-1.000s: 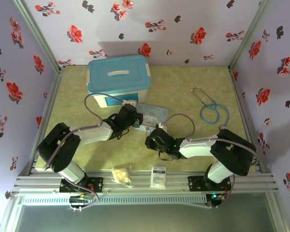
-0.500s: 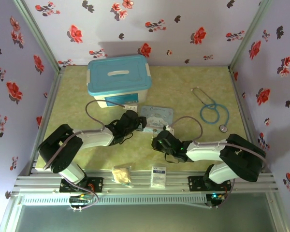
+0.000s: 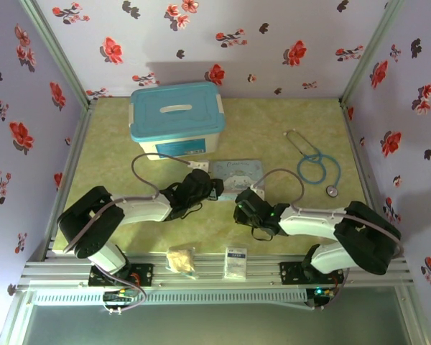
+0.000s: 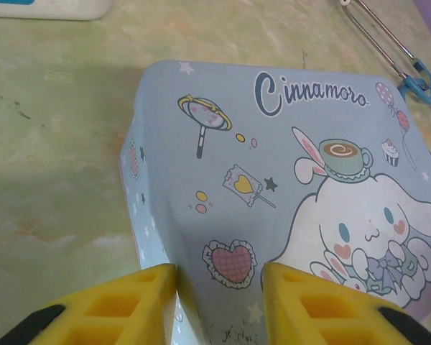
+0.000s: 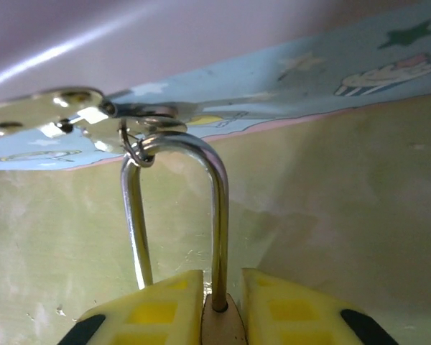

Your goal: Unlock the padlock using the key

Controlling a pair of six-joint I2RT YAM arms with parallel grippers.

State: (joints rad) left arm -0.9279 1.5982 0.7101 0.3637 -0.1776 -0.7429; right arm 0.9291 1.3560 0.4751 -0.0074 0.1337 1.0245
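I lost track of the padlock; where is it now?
In the right wrist view, the padlock is hooked through the clasp of the tin, its body pinched in the right gripper at bottom centre.

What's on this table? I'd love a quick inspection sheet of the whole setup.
Surface: green marbled tabletop.
Job's things: brass padlock, shackle threaded through the metal hasp of the cartoon tin.
Clutter: blue-lidded box, stethoscope; crumpled wad and white packet on the front rail.
Claws: right claw shut on the padlock; left claw straddles the tin's corner, grip unclear.
Cables: grey cables loop up behind each claw.
Surroundings: purple floral walls.
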